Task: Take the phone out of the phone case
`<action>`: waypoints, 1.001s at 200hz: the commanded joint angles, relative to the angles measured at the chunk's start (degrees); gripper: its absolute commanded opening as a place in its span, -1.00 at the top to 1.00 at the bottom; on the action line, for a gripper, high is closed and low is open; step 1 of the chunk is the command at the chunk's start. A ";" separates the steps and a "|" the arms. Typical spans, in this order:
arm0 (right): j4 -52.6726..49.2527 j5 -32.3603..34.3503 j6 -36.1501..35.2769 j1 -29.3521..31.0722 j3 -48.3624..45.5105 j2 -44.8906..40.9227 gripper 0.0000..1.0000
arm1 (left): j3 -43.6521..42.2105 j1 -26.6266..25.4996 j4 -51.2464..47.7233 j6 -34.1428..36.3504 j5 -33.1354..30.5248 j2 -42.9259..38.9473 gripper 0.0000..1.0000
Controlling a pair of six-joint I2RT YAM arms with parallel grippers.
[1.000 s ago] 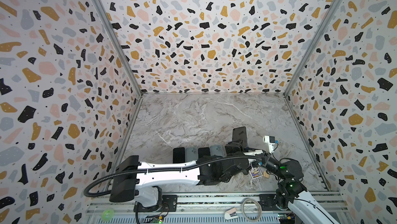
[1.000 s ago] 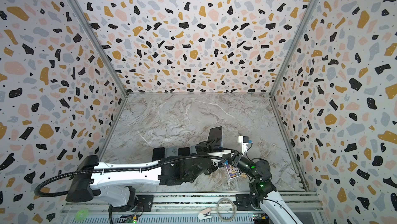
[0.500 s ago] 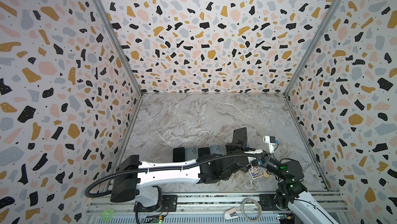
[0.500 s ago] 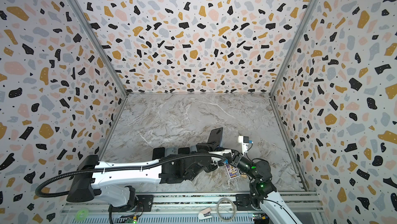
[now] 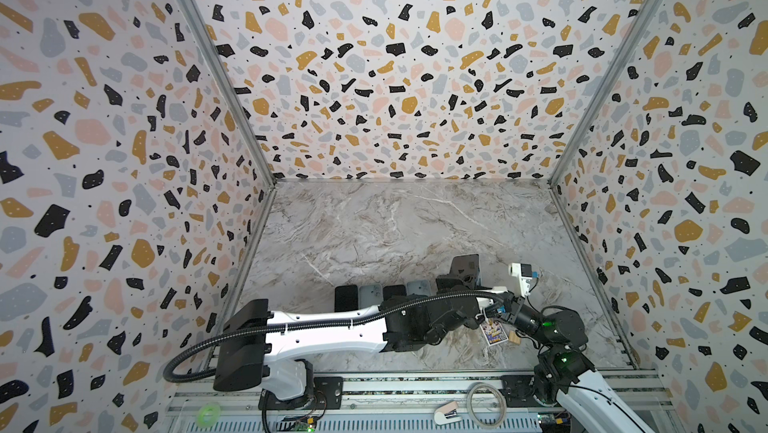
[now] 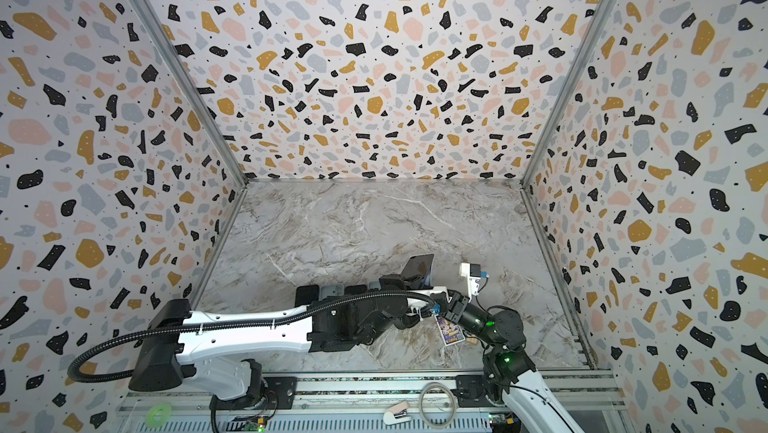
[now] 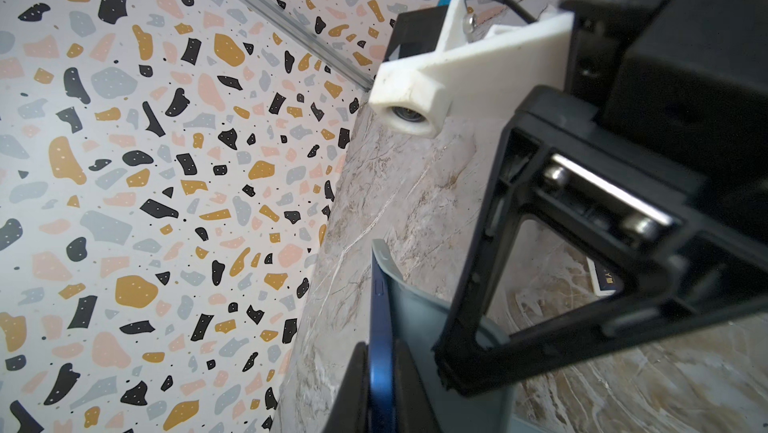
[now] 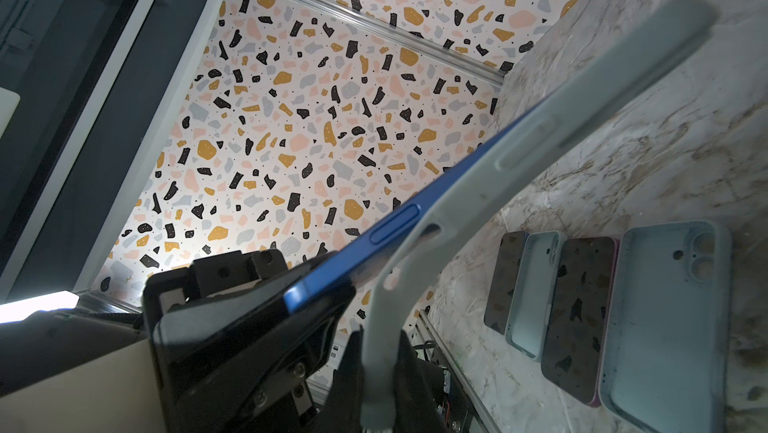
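- We see our left gripper (image 7: 382, 393) clenched on the flat blue phone (image 8: 390, 227)
- Our right gripper (image 8: 378, 377) grasps the soft grey rubber phone case (image 8: 602, 86), at the near right

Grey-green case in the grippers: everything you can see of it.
The phone case is pale grey-green, matte and soft-looking, with moulded button bumps. It hangs tilted above the marble table, wrapping most of the blue phone. One corner is peeled off and bent away, pinched between the fingers of the right gripper; the left gripper clamps the bared phone corner.
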 commanded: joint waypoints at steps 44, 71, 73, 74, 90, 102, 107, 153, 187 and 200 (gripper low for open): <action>-0.14 -0.38 -1.72 0.16 3.85 -0.94 1.00 | 0.08 0.45 2.67 -2.07 -0.05 -2.69 0.94; -0.73 -0.20 -1.98 0.19 3.86 -1.07 1.00 | -0.21 0.45 3.33 -2.16 -0.83 -2.58 1.00; -0.91 -0.20 -2.02 0.19 3.89 -1.07 1.00 | -0.26 0.45 3.37 -2.22 -0.91 -2.53 1.00; -1.01 -0.20 -2.05 0.19 3.87 -1.07 1.00 | -0.28 0.45 3.38 -2.19 -0.93 -2.56 1.00; -2.82 0.26 -2.41 0.21 4.01 -1.39 1.00 | 0.02 0.45 3.82 -2.10 -1.47 -2.85 1.00; -5.90 0.95 -3.29 0.23 4.51 -2.05 1.00 | 0.31 0.45 3.96 -1.98 -1.75 -3.09 1.00; -7.30 1.22 -3.66 0.23 4.80 -2.28 1.00 | 0.40 0.45 4.13 -1.98 -1.83 -3.25 1.00; -15.09 3.43 -4.62 0.13 5.45 -3.05 1.00 | 0.49 0.45 4.62 -1.99 -2.37 -4.24 1.00; -19.36 4.85 -4.54 0.15 5.69 -2.14 1.00 | 0.58 0.36 4.63 -2.17 -1.87 -5.09 1.00; -21.05 5.50 -4.44 0.19 5.93 -1.87 1.00 | 0.58 0.36 4.47 -2.23 -1.63 -5.44 1.00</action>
